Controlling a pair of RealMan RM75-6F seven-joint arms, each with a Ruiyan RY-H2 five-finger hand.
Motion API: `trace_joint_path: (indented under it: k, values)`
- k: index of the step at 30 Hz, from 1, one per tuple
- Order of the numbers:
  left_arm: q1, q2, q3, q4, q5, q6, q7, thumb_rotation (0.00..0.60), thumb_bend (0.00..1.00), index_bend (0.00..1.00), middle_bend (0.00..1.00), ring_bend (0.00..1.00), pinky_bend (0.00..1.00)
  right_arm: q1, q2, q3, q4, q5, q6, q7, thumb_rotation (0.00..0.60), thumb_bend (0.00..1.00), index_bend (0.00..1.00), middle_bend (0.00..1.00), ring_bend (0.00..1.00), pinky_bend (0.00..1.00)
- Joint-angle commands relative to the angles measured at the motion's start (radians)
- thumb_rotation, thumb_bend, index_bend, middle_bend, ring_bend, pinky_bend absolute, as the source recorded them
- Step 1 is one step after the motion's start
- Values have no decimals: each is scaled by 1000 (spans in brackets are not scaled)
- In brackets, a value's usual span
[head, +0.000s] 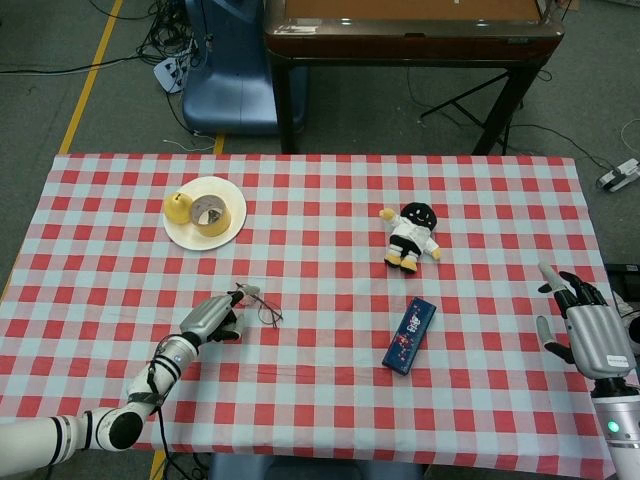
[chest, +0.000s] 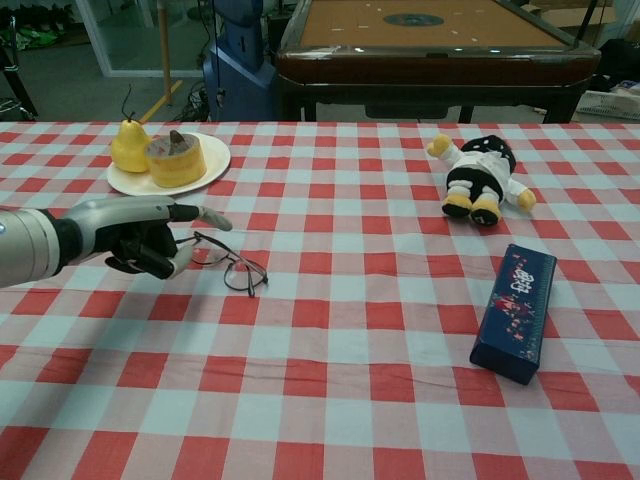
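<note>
A red-checked tablecloth (head: 330, 220) fronts a billiard table (chest: 430, 40); left hand (chest: 140, 235) pinches glasses (chest: 232, 265), right hand (head: 590, 330) spread, holding nothing.

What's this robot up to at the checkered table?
Its left hand is at a pair of glasses lying on the red-and-white tablecloth, fingers by the near end of the frame; whether it grips them is unclear. The right hand hangs open at the table's far right edge, holding nothing. Also on the cloth: a plate with a pear and a small yellow cake, a small doll and a dark blue box.
</note>
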Motion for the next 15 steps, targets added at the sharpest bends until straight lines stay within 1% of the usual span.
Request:
trace_joint_path:
  k: [1,7,15]
  values:
    - [2,-2,5,9,-8,-6,-2,600,714,145,1000,992,1000,-1,0,-1,-1,-2,1,0,600,448,0,325,131,191]
    - [9,-16,15,39,-17,-17,-10,600,714,145,1000,992,1000,-5,5,-2,-5,-3,7,-3,600,448,0,325,131,191]
    - [19,-24,22,52,-8,-23,-22,600,714,145,1000,992,1000,-5,6,-3,-12,-4,7,-10,600,448,0,325,131,191]
